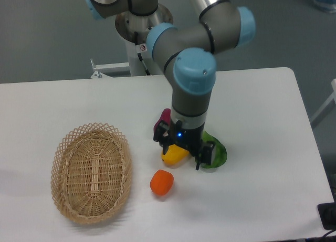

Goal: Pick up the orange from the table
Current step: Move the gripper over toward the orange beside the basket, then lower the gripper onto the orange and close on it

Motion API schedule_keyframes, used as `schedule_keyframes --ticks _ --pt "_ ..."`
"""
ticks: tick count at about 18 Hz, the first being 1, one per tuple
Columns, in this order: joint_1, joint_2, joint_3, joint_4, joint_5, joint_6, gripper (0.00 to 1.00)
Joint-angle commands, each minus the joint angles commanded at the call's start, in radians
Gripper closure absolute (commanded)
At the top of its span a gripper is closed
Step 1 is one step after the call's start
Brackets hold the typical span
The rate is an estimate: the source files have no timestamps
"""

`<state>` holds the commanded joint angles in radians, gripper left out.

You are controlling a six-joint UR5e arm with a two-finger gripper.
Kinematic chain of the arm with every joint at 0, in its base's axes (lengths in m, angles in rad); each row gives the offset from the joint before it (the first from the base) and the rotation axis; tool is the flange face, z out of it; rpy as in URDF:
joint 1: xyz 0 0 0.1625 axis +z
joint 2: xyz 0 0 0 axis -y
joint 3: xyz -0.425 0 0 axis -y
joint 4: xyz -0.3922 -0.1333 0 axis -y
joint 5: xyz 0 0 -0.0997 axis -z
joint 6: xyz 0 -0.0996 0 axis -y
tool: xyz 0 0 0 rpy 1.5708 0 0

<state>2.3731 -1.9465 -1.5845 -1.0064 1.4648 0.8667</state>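
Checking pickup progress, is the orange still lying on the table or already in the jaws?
On the table. The orange lies free beside the wicker basket; the gripper is above the yellow fruit.

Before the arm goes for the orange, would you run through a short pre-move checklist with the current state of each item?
1. Orange in view and resting free on the table: ok.
2. Orange clear of its neighbours; a gap separates it from the yellow fruit: ok.
3. Gripper positioned over the orange: not ok, it sits up and to the right, over the yellow fruit and green vegetable.
4. Gripper empty: ok, the fingers are wide open with nothing between them.
5. Basket out of the approach path: ok, it lies well left of the orange.
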Motion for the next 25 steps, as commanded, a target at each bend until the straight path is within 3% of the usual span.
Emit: schedule_keyframes --ticks 3,8,14,25 --pt "-0.040 -0.028 -0.005 0.022 0.077 -0.017 0.00" --pt "-0.066 -0.078 -0.020 0.091 0.089 -0.060 0.00" --pt "-0.071 -0.078 -0.078 0.120 0.091 -0.083 0.00" --pt "-0.095 -0.133 -0.061 0.143 0.117 -0.132 0.00"
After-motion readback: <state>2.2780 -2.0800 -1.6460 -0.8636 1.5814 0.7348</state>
